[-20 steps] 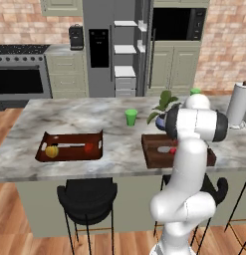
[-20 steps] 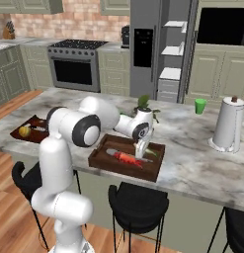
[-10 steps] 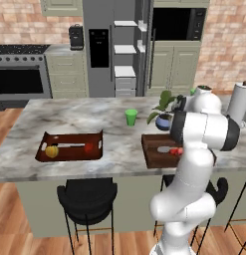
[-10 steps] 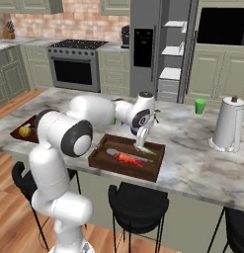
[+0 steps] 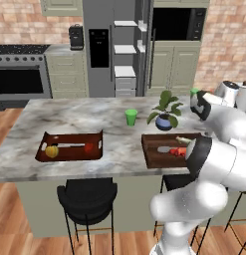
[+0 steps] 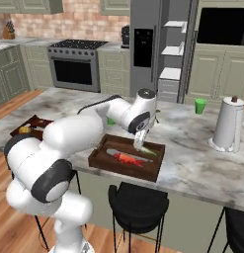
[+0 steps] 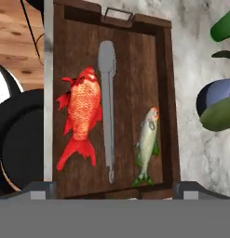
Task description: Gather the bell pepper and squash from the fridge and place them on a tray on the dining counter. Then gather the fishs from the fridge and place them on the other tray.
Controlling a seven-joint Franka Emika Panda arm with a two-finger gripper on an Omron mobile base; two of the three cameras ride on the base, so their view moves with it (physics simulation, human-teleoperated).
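On the dining counter (image 5: 84,117) stand two dark wooden trays. The left tray (image 5: 69,154) holds the yellow squash (image 5: 52,151) and the red bell pepper (image 5: 88,147). On the right tray (image 6: 101,159) lie the reddish-orange fish (image 7: 81,111), the silvery fish (image 7: 146,139) and, between them, a long grey utensil (image 7: 107,93). My gripper (image 6: 140,143) hovers just above this tray, near the silvery fish (image 6: 150,148). Its fingers stand wide apart, open, with nothing between them. The grey fridge (image 5: 102,50) at the back has one door open, showing white shelves.
A potted plant (image 5: 164,117) and a green cup (image 5: 130,117) stand on the counter behind the trays. To the right are a paper towel holder (image 6: 227,126) and another green cup (image 6: 200,105). Black stools (image 6: 138,205) line the counter's near side.
The arm has folded, with its elbow swinging down and toward the counter's near edge. The hand has stayed over the right tray. The trays and their contents have not moved.
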